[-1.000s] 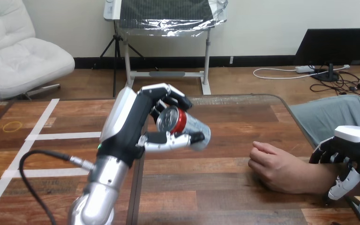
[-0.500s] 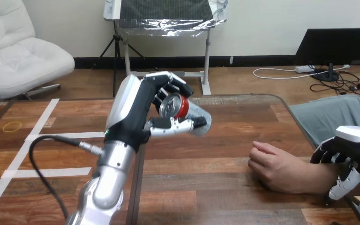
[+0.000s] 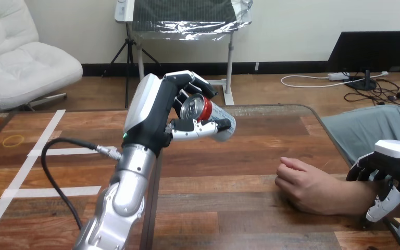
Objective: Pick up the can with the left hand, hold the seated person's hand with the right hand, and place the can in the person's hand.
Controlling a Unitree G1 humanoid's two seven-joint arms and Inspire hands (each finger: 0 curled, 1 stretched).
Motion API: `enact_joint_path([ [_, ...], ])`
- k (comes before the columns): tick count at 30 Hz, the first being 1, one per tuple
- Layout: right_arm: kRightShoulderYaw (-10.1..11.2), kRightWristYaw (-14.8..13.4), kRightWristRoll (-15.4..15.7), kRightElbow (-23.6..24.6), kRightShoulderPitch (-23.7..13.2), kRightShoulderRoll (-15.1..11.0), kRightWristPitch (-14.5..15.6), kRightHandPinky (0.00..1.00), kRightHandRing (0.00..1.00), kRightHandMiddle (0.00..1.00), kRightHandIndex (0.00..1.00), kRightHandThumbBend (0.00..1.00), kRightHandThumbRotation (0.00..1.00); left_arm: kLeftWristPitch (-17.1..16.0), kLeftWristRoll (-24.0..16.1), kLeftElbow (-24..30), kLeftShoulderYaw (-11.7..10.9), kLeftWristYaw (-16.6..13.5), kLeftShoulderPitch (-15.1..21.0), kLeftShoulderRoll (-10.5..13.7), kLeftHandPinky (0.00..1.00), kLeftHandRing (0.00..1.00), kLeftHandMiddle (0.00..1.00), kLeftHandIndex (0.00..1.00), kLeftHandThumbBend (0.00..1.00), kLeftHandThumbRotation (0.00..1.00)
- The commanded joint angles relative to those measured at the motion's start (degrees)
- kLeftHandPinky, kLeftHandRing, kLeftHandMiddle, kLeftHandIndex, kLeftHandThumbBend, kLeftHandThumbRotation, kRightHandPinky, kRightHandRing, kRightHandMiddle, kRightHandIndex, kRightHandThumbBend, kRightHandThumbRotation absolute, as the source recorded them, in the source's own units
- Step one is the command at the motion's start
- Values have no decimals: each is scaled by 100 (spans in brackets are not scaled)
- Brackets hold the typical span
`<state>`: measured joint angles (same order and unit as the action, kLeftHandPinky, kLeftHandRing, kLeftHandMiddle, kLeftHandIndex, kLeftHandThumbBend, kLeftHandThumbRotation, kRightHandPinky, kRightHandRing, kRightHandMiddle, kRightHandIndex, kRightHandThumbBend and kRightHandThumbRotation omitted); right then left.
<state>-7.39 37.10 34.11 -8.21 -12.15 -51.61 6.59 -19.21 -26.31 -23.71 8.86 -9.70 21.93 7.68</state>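
Left of the person's hand (image 3: 298, 183) the worktop (image 3: 250, 156) lies bare and open. Up and further left of it, the left hand (image 3: 159, 117) hangs above the surface, curled round the can (image 3: 211, 115). Right of the person's hand, the right hand (image 3: 390, 164) curls over the forearm (image 3: 344, 200) and blocks that side. The worktop strip nearer than the person's hand is free.

The left robot hand (image 3: 159, 117) is gripping the can (image 3: 214, 115), tilted on its side, above the counter (image 3: 239, 161). The person's hand (image 3: 302, 185) is resting loosely curled on the counter, and the right robot hand (image 3: 396, 164) is sitting over the person's forearm (image 3: 344, 197).
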Motion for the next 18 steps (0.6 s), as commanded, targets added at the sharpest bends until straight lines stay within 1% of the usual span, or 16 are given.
enact_joint_path([
  [1, 0, -69, -26, 138, -404, 58, 23, 68, 77, 81, 78, 72, 0, -195, -48, -341, 46, -273, 813, -66, 30, 36, 44, 49, 60, 0],
  [9, 3, -112, -39, 108, -398, 52, -55, 68, 77, 81, 78, 72, 0, -281, -81, -776, 126, -464, 1031, -59, 31, 36, 44, 49, 61, 0],
  [14, 3, -122, -38, 97, -401, 58, -64, 68, 76, 81, 78, 72, 0, -324, -101, -996, 166, -571, 1127, -65, 31, 36, 44, 49, 62, 0],
  [18, -18, -94, -7, 92, -418, 60, -14, 69, 77, 81, 78, 72, 0, -347, -134, -1155, 196, -651, 1194, -69, 31, 36, 44, 49, 62, 0],
])
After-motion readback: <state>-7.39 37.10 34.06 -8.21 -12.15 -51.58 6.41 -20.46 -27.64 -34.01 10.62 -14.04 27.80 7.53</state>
